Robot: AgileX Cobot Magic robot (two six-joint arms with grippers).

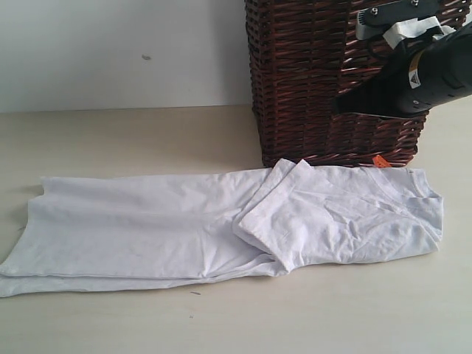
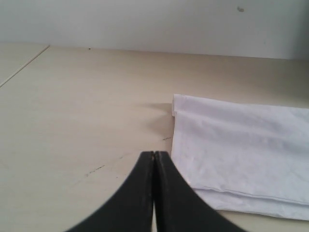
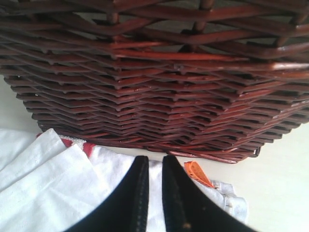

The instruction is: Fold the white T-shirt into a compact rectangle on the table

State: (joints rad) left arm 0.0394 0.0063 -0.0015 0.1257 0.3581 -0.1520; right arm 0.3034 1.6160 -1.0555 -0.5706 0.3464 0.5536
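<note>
White T-shirt [image 1: 147, 221] lies strip-folded on the bench [image 1: 332, 317]; left hand [image 2: 154, 154] closed, empty; right hand [image 3: 154, 162] barely parted; best pinch all layers just ahead.

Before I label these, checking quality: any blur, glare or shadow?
Exterior view: flat light, the white T-shirt low in contrast, right arm slightly soft. Left wrist view: faint shadow beside the shirt's corner. Right wrist view: glossy highlights on the basket.

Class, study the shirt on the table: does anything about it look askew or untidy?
Yes. On the white T-shirt, a sleeve lies slanted across the middle, and at its left end in the exterior view the layers sit offset, edges not aligned.
</note>
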